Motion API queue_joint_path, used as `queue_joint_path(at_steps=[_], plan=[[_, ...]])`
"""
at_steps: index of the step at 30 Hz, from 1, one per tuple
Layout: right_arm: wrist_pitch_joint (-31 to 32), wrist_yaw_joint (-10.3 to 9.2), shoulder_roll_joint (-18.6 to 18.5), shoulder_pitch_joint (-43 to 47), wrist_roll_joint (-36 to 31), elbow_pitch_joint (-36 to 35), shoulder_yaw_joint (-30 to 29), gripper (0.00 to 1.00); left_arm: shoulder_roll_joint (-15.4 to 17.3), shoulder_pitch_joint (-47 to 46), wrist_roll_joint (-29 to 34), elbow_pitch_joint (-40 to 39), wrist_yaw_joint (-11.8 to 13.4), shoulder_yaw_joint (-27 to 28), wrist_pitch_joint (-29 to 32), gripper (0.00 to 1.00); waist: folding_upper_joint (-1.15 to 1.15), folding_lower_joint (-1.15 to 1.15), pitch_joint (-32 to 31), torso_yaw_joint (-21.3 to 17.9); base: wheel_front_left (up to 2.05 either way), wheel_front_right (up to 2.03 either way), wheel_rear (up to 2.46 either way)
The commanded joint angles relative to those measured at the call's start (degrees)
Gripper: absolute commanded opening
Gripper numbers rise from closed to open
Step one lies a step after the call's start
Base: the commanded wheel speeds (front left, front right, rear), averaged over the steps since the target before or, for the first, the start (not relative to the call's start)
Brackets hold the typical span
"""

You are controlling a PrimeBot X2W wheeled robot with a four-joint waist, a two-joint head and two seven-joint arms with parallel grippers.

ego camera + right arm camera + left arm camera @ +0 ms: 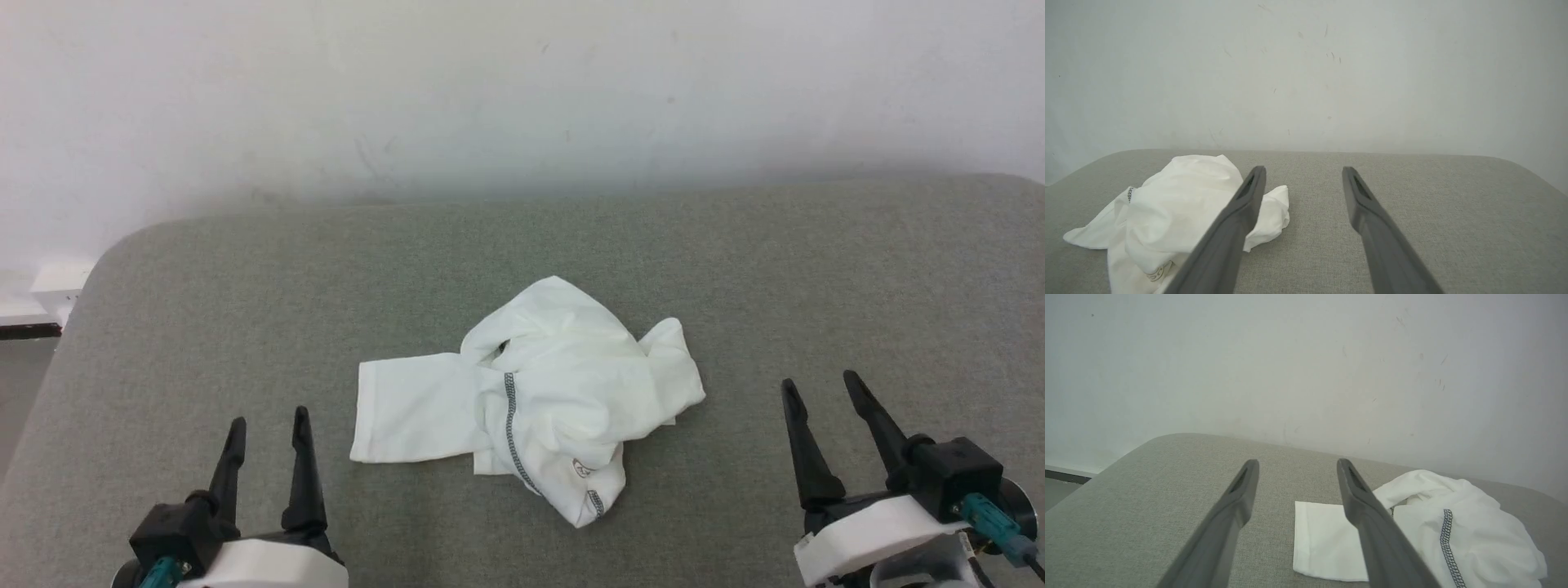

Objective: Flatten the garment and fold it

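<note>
The garment (535, 400) lies crumpled mid-bench (245, 286). The left hand (268, 433) and right hand (820, 392) stand open, empty, well apart. Risk: pinching bunched layers prevents flattening.

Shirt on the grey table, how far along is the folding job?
Nothing looks done yet: the shirt lies in a crumpled heap on the table, with one flat part sticking out toward the robot's left. Nothing is in hand either; the left claw and right claw are both open, clear of the cloth. All of it is left: spread the shirt flat, then fold it.
</note>
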Motion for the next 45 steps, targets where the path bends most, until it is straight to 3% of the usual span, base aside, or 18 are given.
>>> queue_joint_path(at_steps=[1,7,12,21,30,31,33,40,45], plan=[[0.8,-0.04,0.1,0.2,0.4,0.4,0.3,1.0,-0.1,0.9,0.2,-0.4,-0.2,-0.2,-0.3,1.0,0.0,0.01,-0.2,0.2,0.0,0.0,0.0],[5.3,-0.04,0.1,-6.4,1.4,6.7,4.1,1.0,-0.7,0.3,-0.2,-0.6,-0.3,-0.4,-0.3,1.0,0.0,0.01,0.6,0.4,0.0,0.0,0.0],[11.0,-0.04,0.1,-14.0,3.9,13.0,12.3,1.0,-1.0,-0.5,-0.3,-0.1,-0.7,-0.9,-0.3,1.0,0.0,0.01,1.3,1.0,0.0,0.0,0.0],[24.5,-0.04,-1.9,-33.1,14.6,23.2,34.2,1.0,-1.8,-3.1,-0.5,1.4,-1.4,-2.4,-0.3,1.0,0.0,0.01,3.6,3.9,0.0,0.0,0.0],[30.5,-0.04,-1.8,-43.5,24.0,36.9,47.0,1.0,-3.0,-4.7,-0.6,2.8,-2.2,-3.3,-0.3,1.0,0.0,0.01,4.9,6.3,0.0,0.0,0.0],[30.9,-0.04,-1.8,-44.0,24.9,38.1,48.0,0.89,-3.1,-4.8,-0.5,3.0,-2.3,-3.3,-0.3,1.0,0.0,0.01,4.9,6.5,0.0,0.0,0.0],[31.7,-0.04,-1.7,-44.6,27.0,39.7,50.0,0.0,-3.2,-4.9,-0.4,3.3,-2.5,-3.3,-0.3,1.0,0.0,0.01,4.8,6.6,0.0,0.0,0.0],[21.2,-0.04,-3.9,-48.2,29.1,36.6,51.1,0.0,-3.4,-4.3,0.2,3.2,-2.4,-2.1,-0.3,1.0,0.0,0.01,4.2,5.0,0.0,0.0,0.0],[11.2,-0.04,-8.3,-44.4,29.0,32.0,39.8,0.0,-3.6,-3.6,0.4,3.2,-2.3,-1.6,-0.3,1.0,0.0,0.01,3.0,3.2,0.0,0.0,0.0]])
